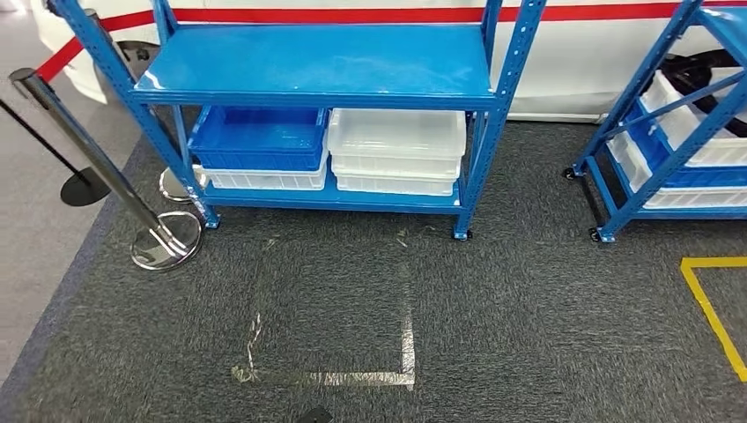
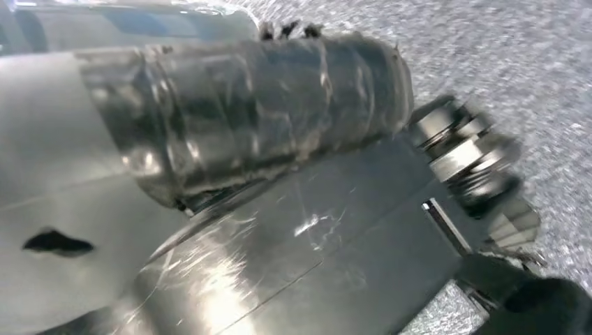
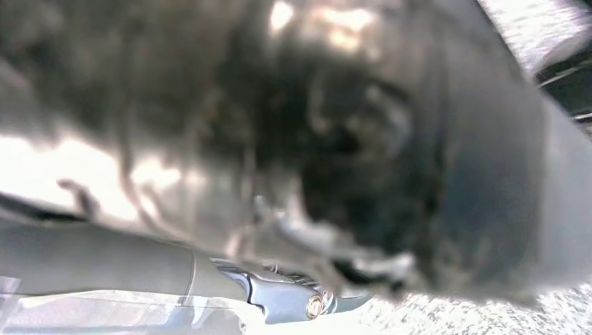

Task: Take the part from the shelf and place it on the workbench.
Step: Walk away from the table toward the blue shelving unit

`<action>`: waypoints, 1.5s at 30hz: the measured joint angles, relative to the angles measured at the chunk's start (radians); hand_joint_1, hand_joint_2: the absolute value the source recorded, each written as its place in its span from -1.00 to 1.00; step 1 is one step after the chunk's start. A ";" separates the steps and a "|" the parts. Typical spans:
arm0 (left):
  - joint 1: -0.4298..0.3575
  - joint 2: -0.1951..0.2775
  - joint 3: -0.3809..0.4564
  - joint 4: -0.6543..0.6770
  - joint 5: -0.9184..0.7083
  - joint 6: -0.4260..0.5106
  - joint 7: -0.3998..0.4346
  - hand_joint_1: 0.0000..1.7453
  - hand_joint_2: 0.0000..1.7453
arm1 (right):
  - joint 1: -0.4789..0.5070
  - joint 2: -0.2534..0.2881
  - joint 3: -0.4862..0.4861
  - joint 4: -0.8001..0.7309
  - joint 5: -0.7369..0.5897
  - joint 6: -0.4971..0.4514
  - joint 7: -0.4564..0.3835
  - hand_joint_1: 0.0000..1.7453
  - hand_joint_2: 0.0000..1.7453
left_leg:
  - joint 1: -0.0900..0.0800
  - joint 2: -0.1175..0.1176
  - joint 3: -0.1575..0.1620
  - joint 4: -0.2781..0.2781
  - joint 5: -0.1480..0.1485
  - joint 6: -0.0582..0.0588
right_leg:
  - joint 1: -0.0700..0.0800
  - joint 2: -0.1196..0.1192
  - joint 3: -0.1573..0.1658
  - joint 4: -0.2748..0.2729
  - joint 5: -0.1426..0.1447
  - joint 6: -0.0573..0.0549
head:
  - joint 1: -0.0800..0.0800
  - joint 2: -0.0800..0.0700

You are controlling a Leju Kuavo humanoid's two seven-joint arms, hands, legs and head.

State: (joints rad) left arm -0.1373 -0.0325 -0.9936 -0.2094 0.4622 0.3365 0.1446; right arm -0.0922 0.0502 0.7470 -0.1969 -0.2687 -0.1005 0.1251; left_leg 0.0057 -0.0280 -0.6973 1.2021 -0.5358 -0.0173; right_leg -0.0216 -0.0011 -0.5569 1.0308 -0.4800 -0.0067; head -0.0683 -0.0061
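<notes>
A blue metal shelf (image 1: 317,62) stands ahead on the dark carpet, and its glossy top board shows bare blue. On its lower board a blue bin (image 1: 257,137) rests on a white one, beside a stack of white bins (image 1: 396,145). What the bins hold is hidden from this angle. In the left wrist view the grey ribbed cover of my left hand (image 2: 244,118) is blurred over the carpet, and its fingers are hidden. In the right wrist view my right hand (image 3: 335,139) is a dark blurred mass, too unclear to read.
A second blue shelf (image 1: 678,132) with white and blue bins stands at the right. At the left a chrome barrier post (image 1: 88,150) leans down to its round base (image 1: 166,240). Silver tape (image 1: 405,352) and yellow tape (image 1: 713,308) mark the carpet.
</notes>
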 joint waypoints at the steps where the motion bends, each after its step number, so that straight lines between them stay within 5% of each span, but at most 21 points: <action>1: -0.001 0.001 0.000 0.000 0.000 -0.002 0.009 -1.00 -1.00 | 0.002 0.000 0.002 0.000 0.002 0.000 0.000 -1.00 -1.00 | 0.001 0.009 -0.026 0.056 -0.021 -0.002 | 0.003 -0.017 0.000 0.000 -0.002 -0.002 | 0.000 0.000; 3: -0.001 0.003 0.000 0.000 0.003 -0.005 0.017 -1.00 -1.00 | 0.003 0.000 0.006 0.001 0.004 0.002 0.000 -1.00 -1.00 | 0.001 0.019 -0.031 0.077 -0.012 -0.003 | 0.005 -0.048 0.003 0.001 -0.006 -0.004 | 0.000 0.000; 6: 0.002 0.006 0.000 0.000 0.009 -0.006 0.022 -1.00 -1.00 | -0.001 0.000 0.011 0.000 0.006 0.010 0.002 -1.00 -1.00 | -0.006 0.067 0.068 -0.100 0.068 0.008 | 0.009 -0.080 0.012 0.001 -0.014 0.002 | 0.000 0.000; 8: 0.003 0.008 0.000 0.000 0.011 -0.007 0.024 -1.00 -1.00 | -0.002 0.000 0.015 0.000 0.006 0.011 0.004 -1.00 -1.00 | -0.014 0.093 0.102 -0.167 0.080 0.022 | 0.014 -0.098 0.018 0.001 -0.019 0.011 | 0.002 0.000; 10: 0.006 0.008 0.000 0.000 0.013 -0.008 0.023 -1.00 -1.00 | -0.004 0.000 0.018 0.000 0.008 0.012 0.006 -1.00 -1.00 | -0.015 0.077 0.104 -0.174 0.080 0.035 | 0.017 -0.117 0.023 -0.001 -0.023 0.020 | 0.003 0.000; 11: 0.007 0.008 0.000 0.000 0.015 -0.007 0.021 -1.00 -1.00 | -0.006 0.000 0.021 0.000 0.012 0.014 0.007 -1.00 -1.00 | -0.013 0.066 0.106 -0.180 0.082 0.040 | 0.016 -0.112 0.024 0.003 -0.028 0.025 | 0.003 0.000; 13: 0.009 0.009 0.000 0.000 0.024 -0.002 0.013 -1.00 -1.00 | -0.009 0.000 0.026 0.000 0.024 0.020 0.005 -1.00 -1.00 | -0.007 0.047 0.114 -0.190 0.087 0.052 | 0.013 -0.064 0.003 0.055 -0.064 0.033 | 0.009 0.000; 15: 0.011 0.009 0.000 0.000 0.036 0.004 -0.004 -1.00 -1.00 | -0.008 0.000 0.032 0.000 0.036 0.023 -0.005 -1.00 -1.00 | -0.005 0.027 0.115 -0.192 0.088 0.059 | 0.010 -0.016 -0.056 0.177 -0.120 0.036 | 0.015 0.000; 17: 0.016 0.010 0.000 0.000 0.048 -0.001 -0.018 -1.00 -1.00 | -0.006 0.000 0.039 0.000 0.041 0.016 -0.022 -1.00 -1.00 | -0.005 0.000 0.115 -0.190 0.087 0.061 | 0.009 -0.007 -0.106 0.264 -0.138 0.038 | 0.016 0.000; 18: 0.019 0.012 0.000 0.000 0.051 -0.007 -0.019 -1.00 -1.00 | -0.006 0.000 0.043 0.000 0.040 0.011 -0.028 -1.00 -1.00 | -0.005 -0.015 0.116 -0.188 0.086 0.060 | 0.008 -0.005 -0.107 0.255 -0.117 0.038 | 0.016 0.000; 21: 0.025 0.018 0.000 0.000 0.042 -0.019 0.001 -1.00 -1.00 | -0.007 0.000 0.047 0.000 0.037 0.011 -0.032 -1.00 -1.00 | -0.003 -0.058 0.114 -0.176 0.080 0.051 | 0.000 0.037 -0.037 0.078 -0.020 0.036 | 0.017 0.000; 23: 0.027 0.022 0.000 0.001 0.031 -0.020 0.011 -1.00 -1.00 | -0.008 0.002 0.049 0.000 0.037 0.019 -0.029 -1.00 -1.00 | -0.003 -0.078 0.107 -0.169 0.079 0.040 | -0.003 0.068 -0.012 0.016 -0.007 0.034 | 0.016 0.000; 25: 0.032 0.027 0.000 0.001 0.025 -0.018 0.013 -1.00 -1.00 | -0.010 0.003 0.052 -0.001 0.036 0.024 -0.026 -1.00 -1.00 | 0.000 -0.097 0.099 -0.171 0.082 0.027 | -0.001 0.057 -0.007 0.011 -0.008 0.025 | 0.015 0.000; 28: 0.036 0.032 0.000 0.002 0.021 -0.009 0.019 -1.00 -1.00 | -0.011 0.007 0.055 -0.002 0.034 0.027 -0.014 -1.00 -1.00 | 0.000 -0.046 0.068 -0.115 0.048 0.010 | -0.001 0.025 0.002 -0.001 -0.001 0.006 | 0.007 0.000; 30: 0.032 0.033 0.000 0.002 0.025 -0.004 0.022 -1.00 -1.00 | -0.008 0.010 0.056 -0.001 0.033 0.023 -0.007 -1.00 -1.00 | 0.001 0.004 0.013 0.001 -0.009 0.003 | 0.004 0.004 0.004 -0.001 -0.003 -0.001 | -0.001 0.000; 32: 0.031 0.033 0.000 0.002 0.042 0.005 0.028 -1.00 -1.00 | -0.006 0.010 0.056 -0.001 0.027 0.003 0.008 -1.00 -1.00 | 0.002 0.017 -0.028 0.084 -0.031 0.000 | 0.008 -0.015 0.004 0.001 -0.007 -0.005 | -0.001 0.000; 34: 0.033 0.033 0.000 0.002 0.062 0.019 0.035 -1.00 -1.00 | -0.007 0.011 0.056 -0.001 0.017 -0.023 0.032 -1.00 -1.00 | 0.003 0.020 0.001 0.030 0.018 0.003 | 0.010 -0.025 0.008 0.001 -0.011 -0.004 | -0.001 0.000; 37: 0.032 0.033 0.000 0.002 0.070 0.031 0.041 -1.00 -1.00 | -0.009 0.012 0.056 -0.001 0.009 -0.036 0.054 -1.00 -1.00 | -0.005 0.030 0.094 -0.146 0.076 0.021 | 0.012 -0.031 0.017 -0.001 -0.018 0.005 | 0.000 0.000; 42: 0.034 0.031 0.000 0.002 0.068 0.032 0.046 -1.00 -1.00 | -0.010 0.016 0.056 -0.001 0.002 -0.051 0.055 -1.00 -1.00 | -0.008 0.025 0.129 -0.194 0.072 0.053 | 0.011 -0.024 0.018 0.028 -0.019 0.031 | 0.002 0.000; 45: 0.031 0.028 0.000 0.002 0.067 0.032 0.046 -1.00 -1.00 | -0.011 0.016 0.056 -0.001 0.000 -0.058 0.043 -1.00 -1.00 | -0.004 0.022 0.145 -0.200 0.071 0.064 | 0.009 -0.007 -0.065 0.178 -0.092 0.042 | 0.010 0.000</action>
State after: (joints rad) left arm -0.1062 -0.0048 -0.9937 -0.2072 0.5296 0.3688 0.1909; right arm -0.1033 0.0664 0.8030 -0.1984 -0.2690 -0.1587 0.1677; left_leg 0.0015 -0.0057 -0.5519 1.0024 -0.4643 0.0468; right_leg -0.0124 -0.0083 -0.6222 1.2090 -0.5723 0.0352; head -0.0585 -0.0061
